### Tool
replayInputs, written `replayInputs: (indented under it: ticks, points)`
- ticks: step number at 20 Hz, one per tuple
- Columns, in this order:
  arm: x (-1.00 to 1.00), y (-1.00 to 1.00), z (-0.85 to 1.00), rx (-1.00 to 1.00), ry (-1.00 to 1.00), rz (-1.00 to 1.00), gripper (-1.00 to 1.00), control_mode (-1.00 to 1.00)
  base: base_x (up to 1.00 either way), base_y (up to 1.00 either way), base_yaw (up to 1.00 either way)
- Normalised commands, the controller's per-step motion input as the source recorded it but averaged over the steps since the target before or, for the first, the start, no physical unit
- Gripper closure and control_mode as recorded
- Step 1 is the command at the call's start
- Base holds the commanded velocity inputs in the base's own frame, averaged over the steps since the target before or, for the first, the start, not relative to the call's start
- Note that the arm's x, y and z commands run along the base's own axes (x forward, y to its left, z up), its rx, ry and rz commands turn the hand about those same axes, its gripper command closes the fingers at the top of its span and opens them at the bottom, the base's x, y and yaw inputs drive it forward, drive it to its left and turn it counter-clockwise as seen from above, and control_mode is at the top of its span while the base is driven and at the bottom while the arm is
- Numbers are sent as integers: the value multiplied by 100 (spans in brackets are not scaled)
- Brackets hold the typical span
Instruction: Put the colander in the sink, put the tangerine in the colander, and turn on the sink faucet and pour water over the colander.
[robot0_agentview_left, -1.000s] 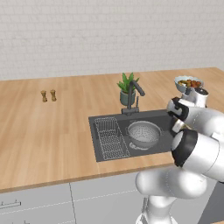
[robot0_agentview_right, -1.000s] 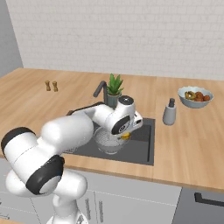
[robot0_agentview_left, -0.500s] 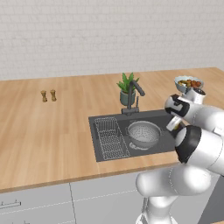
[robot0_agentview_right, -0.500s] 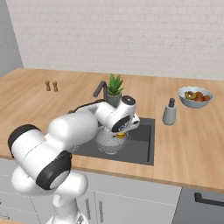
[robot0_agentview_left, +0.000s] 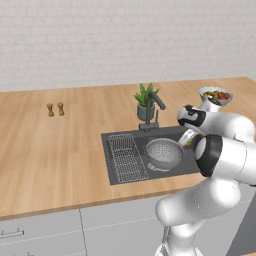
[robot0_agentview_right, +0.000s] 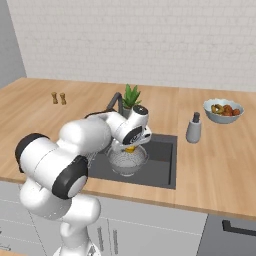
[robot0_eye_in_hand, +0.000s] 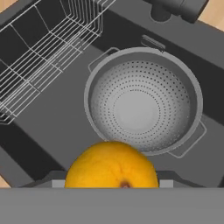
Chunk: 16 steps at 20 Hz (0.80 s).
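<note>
The perforated silvery colander (robot0_eye_in_hand: 142, 105) sits upright in the dark sink (robot0_agentview_left: 150, 174), right of the wire rack (robot0_eye_in_hand: 39, 52). My gripper (robot0_agentview_right: 131, 146) hangs over the colander's (robot0_agentview_right: 127, 161) near right rim, shut on the orange tangerine (robot0_eye_in_hand: 111, 166), which shows as a small orange spot (robot0_agentview_right: 130, 148) under the hand. In the left base view the hand (robot0_agentview_left: 189, 139) stands just right of the colander (robot0_agentview_left: 164, 152). The dark faucet (robot0_agentview_left: 153, 102) rises behind the basin with its spout angled over it; no water runs.
A potted plant (robot0_agentview_left: 145, 100) stands by the faucet. A bowl of fruit (robot0_agentview_right: 223, 110) and a grey dispenser (robot0_agentview_right: 193, 128) sit on the counter right of the sink. Two small shakers (robot0_agentview_left: 55, 109) stand far left.
The hand has carried the tangerine a little leftward, from the sink's right side to above the colander's rim. The colander has not moved.
</note>
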Motion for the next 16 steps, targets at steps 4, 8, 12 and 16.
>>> replayInputs:
  ticks: [4, 8, 12, 16]
  points:
    - [1, 16, -37, 1, 0, 0, 100, -100, 0, 0, 0]
    - [11, 8, -24, 0, -2, 0, 100, -100, 0, 0, 0]
    - [20, 5, -12, 0, 0, 0, 100, -100, 0, 0, 0]
    - [19, 13, -13, 0, 0, -4, 100, -100, 0, 0, 0]
